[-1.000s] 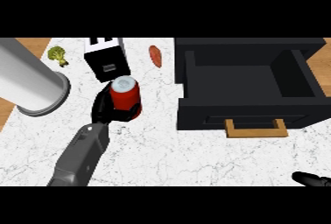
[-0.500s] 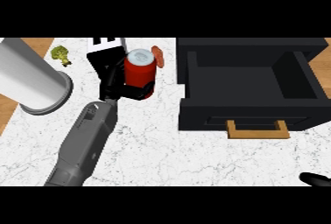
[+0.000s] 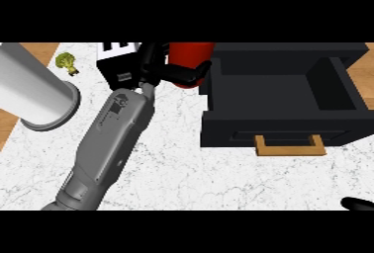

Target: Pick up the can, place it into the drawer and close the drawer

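Note:
The red can (image 3: 188,55) is lifted off the counter near the picture's top, just left of the open black drawer (image 3: 285,126). My left hand (image 3: 162,68) is shut on the can, its fingers curled round the can's lower part, and the grey forearm runs up from the lower left. The can's top is cut off by the view's edge. The drawer stands pulled out, its inside dark and bare, with a wooden handle (image 3: 289,147) at the front. Only a black tip of my right hand (image 3: 359,203) shows at the lower right corner.
A large white cylinder (image 3: 33,89) stands at the left. A small green broccoli piece (image 3: 67,62) lies beyond it. A black-and-white box (image 3: 120,59) sits behind my left hand. The marble counter (image 3: 219,178) stretches in front of the drawer.
My left hand has carried the can up and to the right, closer to the drawer's left wall. The small orange-red item near it is now hidden. The right hand stays put.

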You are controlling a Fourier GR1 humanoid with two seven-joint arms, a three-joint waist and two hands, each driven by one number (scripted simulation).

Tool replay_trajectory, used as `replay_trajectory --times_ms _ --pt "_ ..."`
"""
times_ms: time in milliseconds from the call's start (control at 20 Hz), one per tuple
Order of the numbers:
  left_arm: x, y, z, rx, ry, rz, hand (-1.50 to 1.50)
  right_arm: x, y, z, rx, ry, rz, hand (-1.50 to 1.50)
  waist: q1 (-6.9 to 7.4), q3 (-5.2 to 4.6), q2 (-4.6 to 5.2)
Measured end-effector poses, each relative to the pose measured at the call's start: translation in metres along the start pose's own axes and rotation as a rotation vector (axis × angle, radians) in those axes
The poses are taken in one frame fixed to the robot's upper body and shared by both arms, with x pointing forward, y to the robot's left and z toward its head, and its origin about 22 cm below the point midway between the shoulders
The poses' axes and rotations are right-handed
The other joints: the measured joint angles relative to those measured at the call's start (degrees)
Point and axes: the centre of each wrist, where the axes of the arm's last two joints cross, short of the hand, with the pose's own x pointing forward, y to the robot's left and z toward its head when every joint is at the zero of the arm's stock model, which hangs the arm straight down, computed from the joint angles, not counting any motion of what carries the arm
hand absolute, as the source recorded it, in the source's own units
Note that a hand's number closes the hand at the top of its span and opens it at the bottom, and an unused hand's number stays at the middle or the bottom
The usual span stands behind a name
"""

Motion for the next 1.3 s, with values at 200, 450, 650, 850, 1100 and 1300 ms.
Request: replay_trajectory --times_ms 200,450,650,850,1100,1300 --pt "0.036 -0.024 -0.013 -0.013 -0.013 -0.027 1.50 0.001 0.002 -0.001 -0.003 -0.004 -0.002 -1.50 -0.27 0.00 0.12" --pt "0.073 -0.051 -0.029 -0.025 -0.009 -0.053 1.50 0.002 0.001 0.000 0.001 -0.011 -0.004 -1.50 -0.78 0.02 0.25" --pt "0.095 -0.069 -0.039 -0.030 0.002 -0.071 1.50 0.007 0.005 -0.005 -0.001 -0.016 -0.009 -1.50 -1.07 0.02 0.37" --pt "0.114 -0.087 -0.048 -0.028 0.020 -0.094 1.50 0.009 0.008 -0.006 0.003 -0.021 -0.010 -1.50 -1.67 0.03 0.53" --pt "0.119 -0.102 -0.054 -0.028 0.037 -0.125 1.50 0.006 0.006 -0.013 0.009 -0.031 -0.011 -1.50 -2.51 0.08 0.75" --pt "0.124 -0.110 -0.057 -0.012 0.045 -0.152 1.50 0.013 0.007 -0.013 0.019 -0.032 -0.015 -1.50 -3.08 0.08 0.83"
